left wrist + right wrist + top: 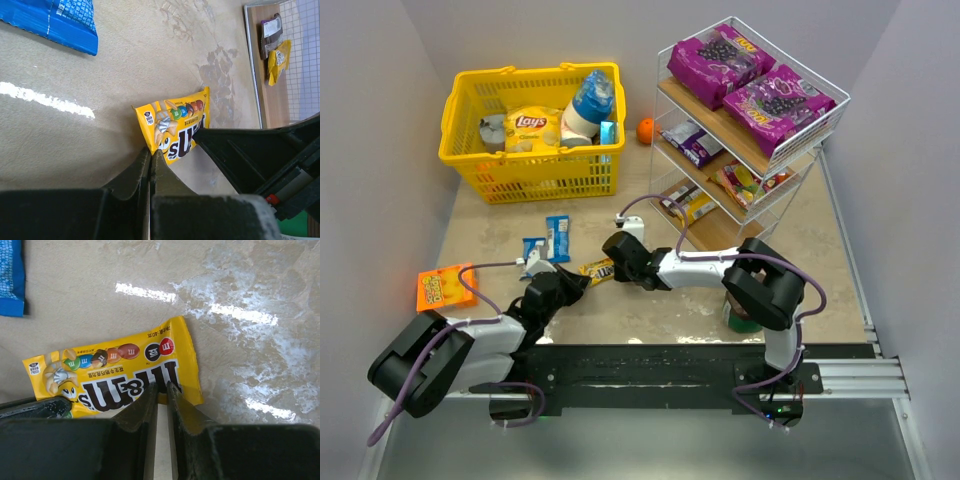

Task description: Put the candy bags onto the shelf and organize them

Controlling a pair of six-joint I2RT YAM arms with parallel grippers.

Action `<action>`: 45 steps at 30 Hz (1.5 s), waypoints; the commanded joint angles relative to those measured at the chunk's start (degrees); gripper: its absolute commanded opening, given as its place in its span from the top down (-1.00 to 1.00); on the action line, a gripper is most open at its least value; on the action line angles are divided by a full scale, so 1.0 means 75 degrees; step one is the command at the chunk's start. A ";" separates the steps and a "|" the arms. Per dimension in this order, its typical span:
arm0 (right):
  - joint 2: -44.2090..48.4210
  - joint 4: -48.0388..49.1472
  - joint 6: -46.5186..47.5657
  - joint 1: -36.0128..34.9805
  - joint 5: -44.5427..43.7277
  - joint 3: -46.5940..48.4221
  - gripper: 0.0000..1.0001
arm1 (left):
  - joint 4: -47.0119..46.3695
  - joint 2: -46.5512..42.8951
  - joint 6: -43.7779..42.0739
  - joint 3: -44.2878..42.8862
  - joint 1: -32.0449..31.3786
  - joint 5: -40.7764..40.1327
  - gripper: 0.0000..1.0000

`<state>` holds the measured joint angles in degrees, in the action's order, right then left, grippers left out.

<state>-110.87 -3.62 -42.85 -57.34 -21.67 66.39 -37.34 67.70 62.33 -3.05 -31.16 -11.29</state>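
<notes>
Noted near the middle of the worktop [480, 230]: a yellow M&M's packet [120, 367], lying flat, printed face up, not on the shelf [718, 125].

Found at its near-left end: the left hand [150, 152], clenched, fingers pressed together with no gap, tips meeting the packet's edge. Cannot tell whether any film is pinched there.

Found at its right end: the right hand [162, 386], fingers drawn close with only a narrow slit between them, tips set on the packet's long edge by the lettering. Cannot tell whether grasping or merely resting on it.

Recorded just to the far left of that packet, loose on the worktop: a blue packet [557, 238] and a second blue packet [533, 250], side by side.

Logged on the shelf, at the far right:
- Top tier: a large purple bag [718, 58] and a second purple bag [778, 103], side by side.
- Middle tier: a small purple packet [690, 142] and a red packet [750, 182].
- Bottom tier: a dark packet [271, 37] and a small yellow packet [278, 61], print too small to read.

Logged at the far left: a yellow basket [545, 172] holding a Lay's bag [532, 125].

Seen between basket and shelf: a small round orange item [645, 130].

Seen at the left edge of the worktop: a flat orange box [445, 287], well apart from both hands.
</notes>
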 commanded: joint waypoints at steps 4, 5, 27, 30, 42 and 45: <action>0.0649 -0.1193 -0.0076 0.0075 -0.0801 -0.0391 0.67 | 0.0525 -0.0214 -0.0493 0.0465 0.0041 -0.0124 1.00; 0.0870 -0.1333 -0.0087 0.0075 -0.0848 -0.0438 0.67 | 0.0561 -0.0296 -0.0517 0.0245 0.0041 -0.0019 1.00; 0.5570 -0.3010 0.1647 0.0028 0.0780 0.0816 -0.17 | -0.0048 0.0991 0.0947 -0.2428 -0.0872 0.0604 1.00; 0.6004 -0.3127 0.1554 0.0028 0.0944 0.0828 -0.19 | -0.0316 0.1577 0.1404 -0.3061 -0.1352 0.0334 1.00; 0.7422 -0.3771 0.1050 0.0028 0.1026 0.0371 -0.20 | -0.1021 0.5186 0.3338 -0.6341 -0.2559 -0.1037 1.00; 0.7738 -0.3865 0.1003 0.0040 0.1003 0.0230 -0.21 | -0.0495 0.5925 0.3607 -0.7534 -0.2759 -0.1494 1.00</action>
<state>-55.77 -30.68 -34.26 -56.97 -14.76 69.25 -40.47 108.14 84.55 -50.02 -49.98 -16.01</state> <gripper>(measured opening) 0.600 0.018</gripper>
